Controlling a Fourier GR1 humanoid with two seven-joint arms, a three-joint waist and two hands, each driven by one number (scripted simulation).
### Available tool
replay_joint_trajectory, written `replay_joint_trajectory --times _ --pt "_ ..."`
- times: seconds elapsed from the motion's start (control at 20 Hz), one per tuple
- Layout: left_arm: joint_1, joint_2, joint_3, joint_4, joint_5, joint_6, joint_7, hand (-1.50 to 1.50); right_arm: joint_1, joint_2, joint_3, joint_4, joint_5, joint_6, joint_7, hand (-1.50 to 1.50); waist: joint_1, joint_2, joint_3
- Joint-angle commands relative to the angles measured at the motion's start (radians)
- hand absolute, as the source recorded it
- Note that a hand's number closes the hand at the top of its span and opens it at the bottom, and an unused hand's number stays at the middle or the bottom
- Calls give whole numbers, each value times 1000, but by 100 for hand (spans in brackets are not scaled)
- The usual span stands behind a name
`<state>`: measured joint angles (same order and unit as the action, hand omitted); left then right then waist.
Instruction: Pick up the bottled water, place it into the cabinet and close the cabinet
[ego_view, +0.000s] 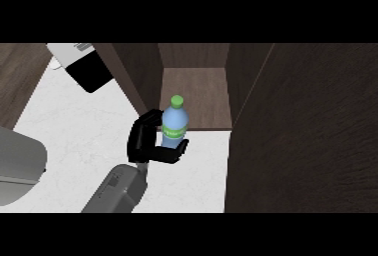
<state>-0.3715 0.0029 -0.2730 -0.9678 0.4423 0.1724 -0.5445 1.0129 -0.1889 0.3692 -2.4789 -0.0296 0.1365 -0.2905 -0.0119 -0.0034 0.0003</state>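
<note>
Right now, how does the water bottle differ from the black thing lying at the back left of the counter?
The bottled water stands upright, blue with a green cap, held by a hand before the cabinet. The black object lies flat, rectangular and untouched, at the counter's far left. Both are outside the cabinet.

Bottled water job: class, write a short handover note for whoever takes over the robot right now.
Left hand: curled round the water bottle, holding it upright in front of the open cabinet.
Right hand: not in view.
Cabinet door: wide open at the right.
Done: bottle picked up and brought to the cabinet opening.
Left: set the bottle on the cabinet floor, let go, pull the hand out, close the door.
</note>
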Motion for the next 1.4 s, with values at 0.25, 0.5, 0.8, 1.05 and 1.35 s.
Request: replay_joint_trajectory --times 0.25,0.5,0.8,1.05,1.35 --pt "-244 -3 -148 -10 90 301 142 150 5 -5 -24 -104 -43 -15 55 -150 -19 3 -1" --pt "-405 -3 -135 146 56 338 206 150 -53 -17 -117 -4 -125 25 10 -150 -22 8 0" --pt "-521 -3 -84 351 121 356 148 150 -22 -11 -106 -36 -85 36 -8 -150 -41 12 -1" --pt "-606 -2 -90 544 55 351 110 150 -55 -23 -154 -6 -138 69 -18 -150 -54 23 0" --pt "-703 25 -52 704 48 428 152 150 -30 -12 -142 -46 -146 76 -1 -150 -66 27 -1"
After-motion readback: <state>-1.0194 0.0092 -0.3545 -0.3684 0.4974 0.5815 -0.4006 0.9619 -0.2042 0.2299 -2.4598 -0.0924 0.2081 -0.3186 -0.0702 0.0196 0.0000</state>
